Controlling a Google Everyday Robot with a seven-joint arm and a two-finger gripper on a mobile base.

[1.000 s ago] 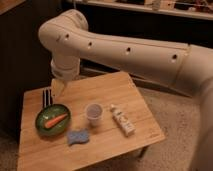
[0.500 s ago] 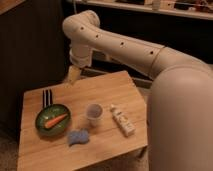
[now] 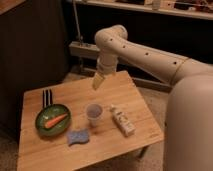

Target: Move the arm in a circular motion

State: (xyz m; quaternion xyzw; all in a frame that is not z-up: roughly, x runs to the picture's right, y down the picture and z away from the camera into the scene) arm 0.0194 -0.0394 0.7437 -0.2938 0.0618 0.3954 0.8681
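The arm (image 3: pixel 135 50) reaches in from three o'clock, its gripper (image 3: pixel 98 81) hanging above the table (image 3: pixel 125 90) at twelve o'clock of the cup (image 3: pixel 94 114) — finger state not discernible. Judged mid-circle — next, sweep onward at constant height, clear of the cup.

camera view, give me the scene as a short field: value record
arm: large glossy white tubular robot arm, reaching in from the right over the table
gripper: small pale yellowish gripper, pointing down above the table's far edge, holding nothing
table: light wooden square table
pan: green round pan, front left, with an orange carrot inside
handle: dark handle of the green pan
cup: small clear plastic cup, centre, upright
sponge: blue sponge, in front of the cup
packet: pale oblong packet, lying right of the cup
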